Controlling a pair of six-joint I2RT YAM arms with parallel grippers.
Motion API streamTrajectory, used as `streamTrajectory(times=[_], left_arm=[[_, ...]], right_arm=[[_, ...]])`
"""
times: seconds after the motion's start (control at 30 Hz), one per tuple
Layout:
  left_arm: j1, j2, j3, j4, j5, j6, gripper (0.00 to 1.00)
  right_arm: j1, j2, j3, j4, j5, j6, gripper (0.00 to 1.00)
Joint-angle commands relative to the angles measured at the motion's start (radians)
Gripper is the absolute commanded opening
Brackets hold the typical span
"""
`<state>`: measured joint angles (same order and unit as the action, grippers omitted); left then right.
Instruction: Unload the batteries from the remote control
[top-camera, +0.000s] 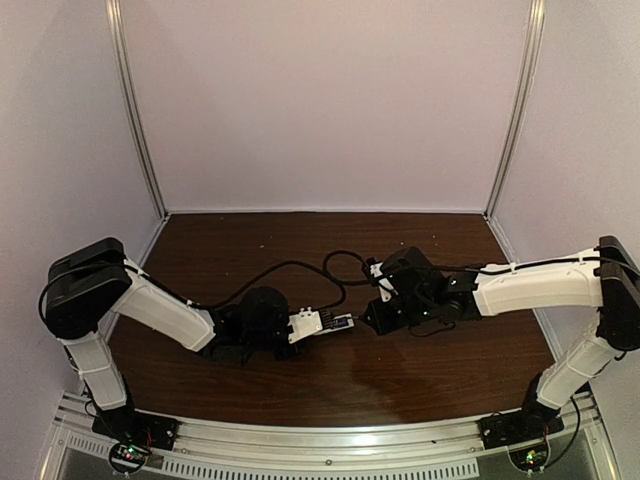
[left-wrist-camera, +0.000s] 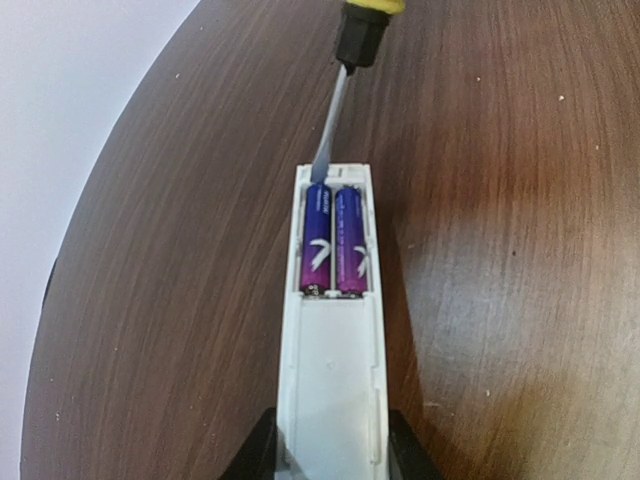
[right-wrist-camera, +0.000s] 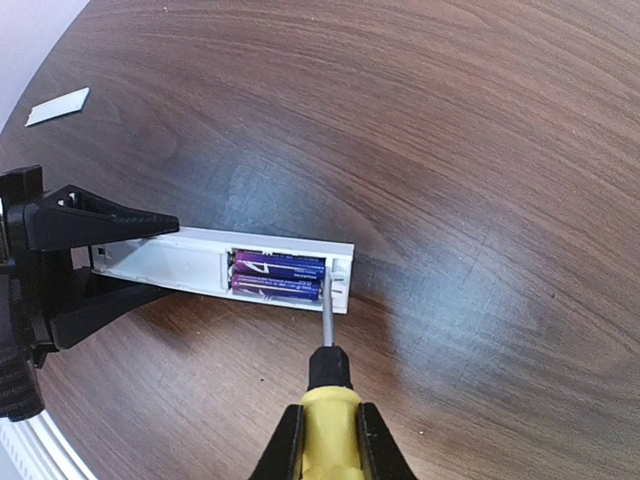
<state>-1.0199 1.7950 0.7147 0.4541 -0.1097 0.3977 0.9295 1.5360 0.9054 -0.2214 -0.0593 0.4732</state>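
Right, I have the left gripper (left-wrist-camera: 332, 455) clamped on the plain end of the remote (left-wrist-camera: 333, 380), a slim white plastic bar with squared edges. Its black fingers press on both long sides. The remote sits near the middle of the table (right-wrist-camera: 450, 150), which is dark wood-grain with a slight sheen. I can't tell whether the bar rests on the wood or hangs just above it.

The battery bay at the far end is open. Both batteries (left-wrist-camera: 334, 240) lie in it side by side, glossy blue-purple cylinders fading to magenta at one end, seated level with the bay walls.

The right gripper (right-wrist-camera: 330, 440) is closed on the yellow handle of the screwdriver (right-wrist-camera: 327, 370). A black collar leads to a thin grey metal shaft, and the tip reaches into the bay at the end of one cell (contact with it is too fine to judge).

Off to one side, well apart from the remote, a flat white strip (right-wrist-camera: 57, 106) lies on the wood. A black cable (top-camera: 300, 265) loops across the table behind both grippers.
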Motion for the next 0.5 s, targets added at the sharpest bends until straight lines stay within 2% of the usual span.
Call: streamTrajectory(times=[0.0, 0.47], left_arm=[[-0.009, 0.014, 0.028, 0.017, 0.043, 0.010, 0.00], [-0.008, 0.020, 0.029, 0.015, 0.053, 0.011, 0.00]], right_arm=[[0.026, 0.044, 0.027, -0.034, -0.019, -0.036, 0.00], [0.056, 0.108, 0.104, -0.114, -0.008, -0.111, 0.00]])
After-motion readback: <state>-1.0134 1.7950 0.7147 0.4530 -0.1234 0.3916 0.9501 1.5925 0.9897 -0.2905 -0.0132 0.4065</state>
